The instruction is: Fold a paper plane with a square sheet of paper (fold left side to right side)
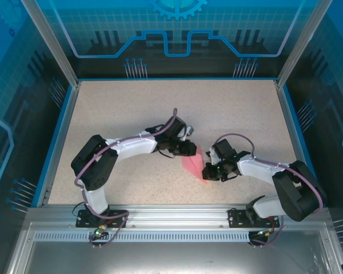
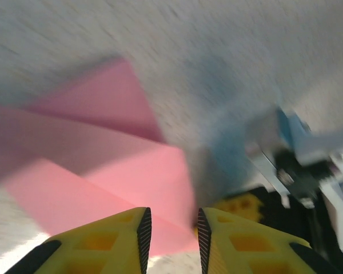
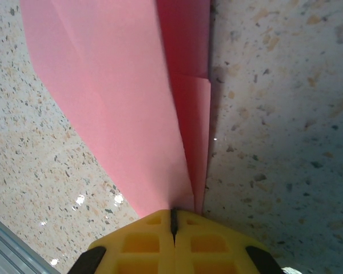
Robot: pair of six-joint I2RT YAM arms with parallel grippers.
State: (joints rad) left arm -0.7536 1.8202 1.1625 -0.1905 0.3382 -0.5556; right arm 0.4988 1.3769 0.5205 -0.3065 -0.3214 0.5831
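Observation:
The pink sheet of paper (image 1: 192,163) lies partly folded into a narrow pointed shape on the speckled table, between the two arms. My left gripper (image 1: 188,149) hovers at its far end. In the left wrist view the left gripper (image 2: 172,214) stands open, its yellow fingers (image 2: 117,240) parted over the layered pink paper (image 2: 131,165). My right gripper (image 1: 209,171) is at the paper's near right end. In the right wrist view the right gripper (image 3: 173,212) is shut on the folded paper (image 3: 120,103), whose layers run out from its tips.
The speckled table (image 1: 160,108) is bounded by a blue rim and glass walls (image 1: 57,123). An aluminium rail (image 1: 171,216) with both arm bases runs along the near edge. The right gripper's yellow finger (image 2: 243,204) shows close beside my left fingers.

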